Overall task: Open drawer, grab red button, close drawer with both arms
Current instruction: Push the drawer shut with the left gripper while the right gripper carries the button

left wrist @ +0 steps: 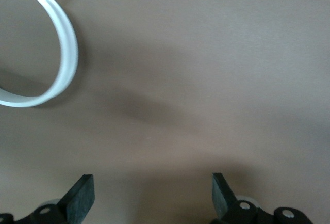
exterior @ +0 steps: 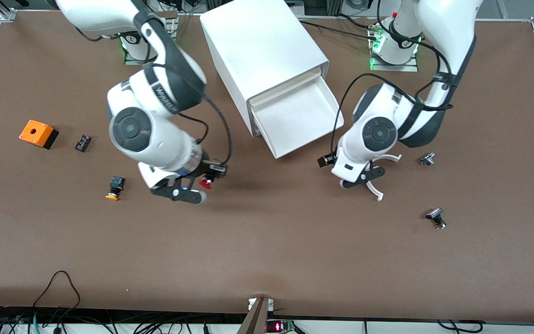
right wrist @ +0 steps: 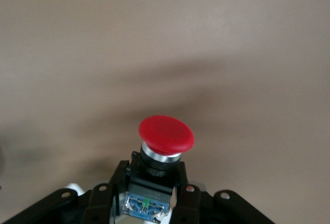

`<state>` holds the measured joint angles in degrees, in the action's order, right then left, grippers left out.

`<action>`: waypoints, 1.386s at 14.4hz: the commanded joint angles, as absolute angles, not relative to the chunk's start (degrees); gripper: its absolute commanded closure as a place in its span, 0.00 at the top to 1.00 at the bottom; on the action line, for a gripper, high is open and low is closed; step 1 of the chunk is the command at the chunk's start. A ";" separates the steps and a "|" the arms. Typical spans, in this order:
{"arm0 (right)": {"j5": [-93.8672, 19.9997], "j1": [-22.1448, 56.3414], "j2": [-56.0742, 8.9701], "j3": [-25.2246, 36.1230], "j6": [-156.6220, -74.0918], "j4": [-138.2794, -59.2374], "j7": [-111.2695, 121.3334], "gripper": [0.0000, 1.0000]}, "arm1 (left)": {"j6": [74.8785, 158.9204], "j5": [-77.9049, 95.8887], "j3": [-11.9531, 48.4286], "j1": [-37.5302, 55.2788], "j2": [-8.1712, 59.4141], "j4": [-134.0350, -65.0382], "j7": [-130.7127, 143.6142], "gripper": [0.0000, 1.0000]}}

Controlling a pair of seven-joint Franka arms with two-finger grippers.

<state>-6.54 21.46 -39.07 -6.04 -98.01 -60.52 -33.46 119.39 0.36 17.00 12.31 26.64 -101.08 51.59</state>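
Note:
The white cabinet lies at the table's back middle, and its drawer is pulled out and looks empty. Over the bare table nearer the front camera than the cabinet, my right gripper is shut on the button. Its fingers clamp the black body; the red cap points away from the wrist and the blue end sits between the fingers. My left gripper hangs open over the table beside the drawer's front, toward the left arm's end, with nothing between its fingers.
A white curved hook shows by the left gripper. An orange box with a hole, a small black part and an orange-capped button lie toward the right arm's end. Two small metal parts lie toward the left arm's end.

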 commanded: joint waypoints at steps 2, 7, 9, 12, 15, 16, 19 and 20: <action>-2.22 20.57 -34.46 -1.68 -98.78 -68.88 -15.34 0.00 | 125.41 -0.97 16.96 15.28 24.34 -106.79 59.40 1.00; -2.29 18.90 -33.66 2.72 -104.67 -77.76 -5.72 0.00 | 125.16 -0.44 19.59 15.56 24.26 -107.14 59.59 1.00; -2.29 17.06 -32.79 3.34 -109.57 -83.81 -2.48 0.00 | 124.80 -0.35 21.79 15.64 24.43 -107.31 60.99 1.00; -2.46 13.46 -32.08 3.34 -118.27 -91.73 1.83 0.00 | 124.80 -0.35 23.55 15.73 24.52 -109.15 61.26 1.00; -3.16 9.94 -32.43 3.34 -124.78 -97.10 6.49 0.00 | 122.79 -0.35 26.01 15.64 24.35 -109.42 62.22 1.00; -3.25 9.41 -32.52 3.34 -126.28 -98.51 7.72 0.00 | 122.44 -0.26 26.97 15.64 24.35 -109.42 62.40 1.00; -5.52 8.09 -33.05 3.34 -129.46 -102.12 9.04 0.00 | 121.73 0.44 29.35 15.73 24.61 -109.42 63.90 1.00; -7.19 7.91 -33.74 3.25 -129.90 -102.65 10.01 0.00 | 121.55 0.44 29.88 15.73 24.61 -109.60 64.16 1.00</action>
<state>-4.48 8.66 -35.38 4.13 -127.89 -98.77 7.68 122.37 0.35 28.55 15.83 26.15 -108.17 62.89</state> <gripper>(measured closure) 0.604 0.000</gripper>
